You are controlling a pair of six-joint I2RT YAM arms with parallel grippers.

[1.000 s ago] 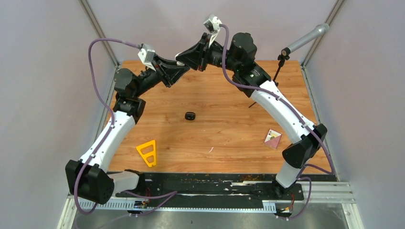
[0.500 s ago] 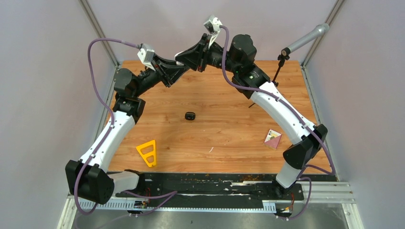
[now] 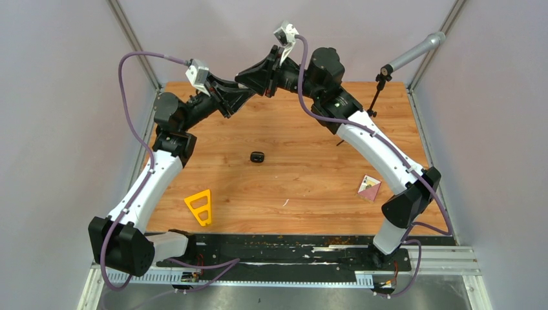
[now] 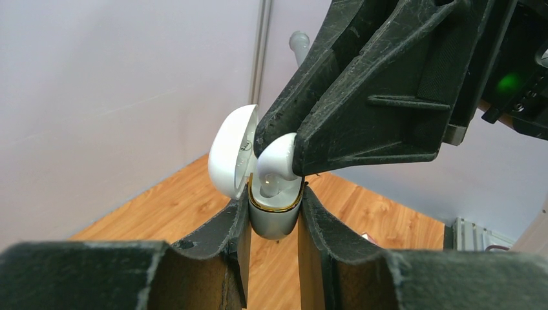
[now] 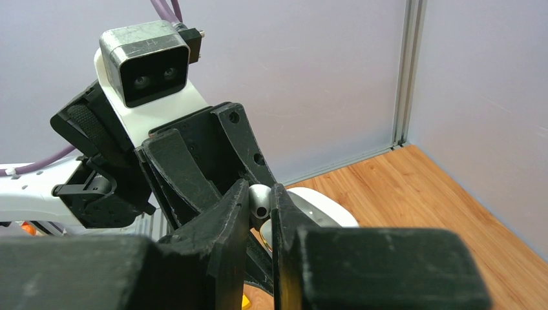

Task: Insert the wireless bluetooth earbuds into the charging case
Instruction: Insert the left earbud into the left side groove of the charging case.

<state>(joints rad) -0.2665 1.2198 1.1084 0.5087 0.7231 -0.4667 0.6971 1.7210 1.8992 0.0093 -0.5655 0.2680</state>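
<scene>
My left gripper is shut on a white charging case with a gold rim, held upright in the air with its lid swung open to the left. A white earbud sits at the case's mouth, ear tip down. My right gripper is shut on that earbud, coming in from above. From overhead the two grippers meet at the back of the table, left gripper below right gripper. No other earbuds show.
A small black case lies closed mid-table. A yellow triangular piece is front left, a coloured card front right, and a thin white sliver sits near the front. A microphone on a stand rises at the back right.
My right gripper has shifted slightly left over the left gripper. The left arm holds still.
</scene>
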